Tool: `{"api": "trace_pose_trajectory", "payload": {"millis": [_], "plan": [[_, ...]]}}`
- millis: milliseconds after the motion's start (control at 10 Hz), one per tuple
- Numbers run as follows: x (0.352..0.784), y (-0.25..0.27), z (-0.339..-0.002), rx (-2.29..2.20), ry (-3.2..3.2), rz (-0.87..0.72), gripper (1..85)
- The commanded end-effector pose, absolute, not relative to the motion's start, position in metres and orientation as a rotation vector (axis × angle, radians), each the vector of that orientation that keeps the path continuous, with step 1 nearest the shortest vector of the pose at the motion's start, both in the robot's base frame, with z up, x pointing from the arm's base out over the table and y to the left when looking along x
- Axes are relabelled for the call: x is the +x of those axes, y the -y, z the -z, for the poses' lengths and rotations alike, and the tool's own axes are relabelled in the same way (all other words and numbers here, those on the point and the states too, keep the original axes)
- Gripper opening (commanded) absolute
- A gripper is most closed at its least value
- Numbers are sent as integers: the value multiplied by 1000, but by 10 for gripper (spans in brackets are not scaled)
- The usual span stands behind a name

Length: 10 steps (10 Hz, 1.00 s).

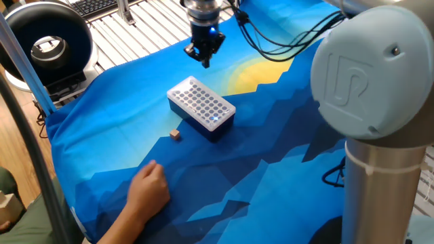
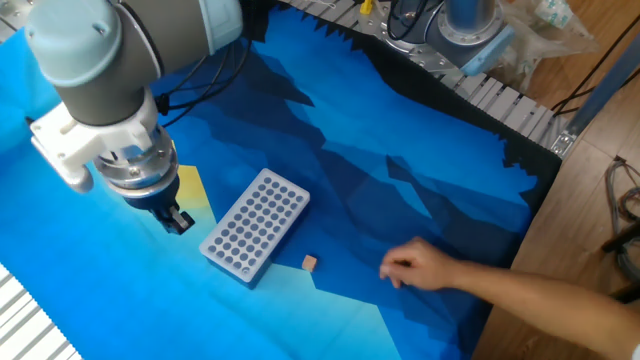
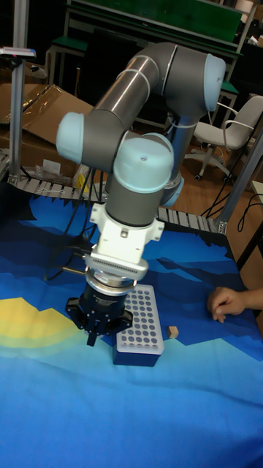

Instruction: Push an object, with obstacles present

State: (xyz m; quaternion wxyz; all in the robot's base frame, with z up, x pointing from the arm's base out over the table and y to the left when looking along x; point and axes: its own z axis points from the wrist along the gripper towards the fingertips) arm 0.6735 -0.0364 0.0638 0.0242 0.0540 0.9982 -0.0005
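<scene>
Here the surface (image 1: 102, 108) wears a blue cloth printed with angular mountain shapes and a yellow patch. The grey UR5 arm (image 3: 139, 131) hangs over it, its black two-finger tool (image 1: 205, 54) pointing down above the cloth near the yellow patch. In one fixed view the tool sits at about twelve o'clock from the rectangular box with a white top full of dark round holes and dark blue sides (image 1: 201, 108), clear of it. Its fingertips look close together with nothing between them, though I cannot tell for certain whether they are clenched. A bare human hand (image 2: 415, 268) rests on the cloth, well apart from the box. The tiny tan wooden cube (image 1: 175, 135) lies on the cloth just beside the box, at about seven o'clock from it in that view, touching neither box nor hand.
</scene>
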Motion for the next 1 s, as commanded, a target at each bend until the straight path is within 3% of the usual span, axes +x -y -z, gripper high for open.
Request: {"api": "trace_pose_trajectory", "payload": {"millis": [0, 900], "plan": [[672, 43, -53, 163, -3057, -85, 10], [679, 49, -39, 23, -3024, -88, 10]]}}
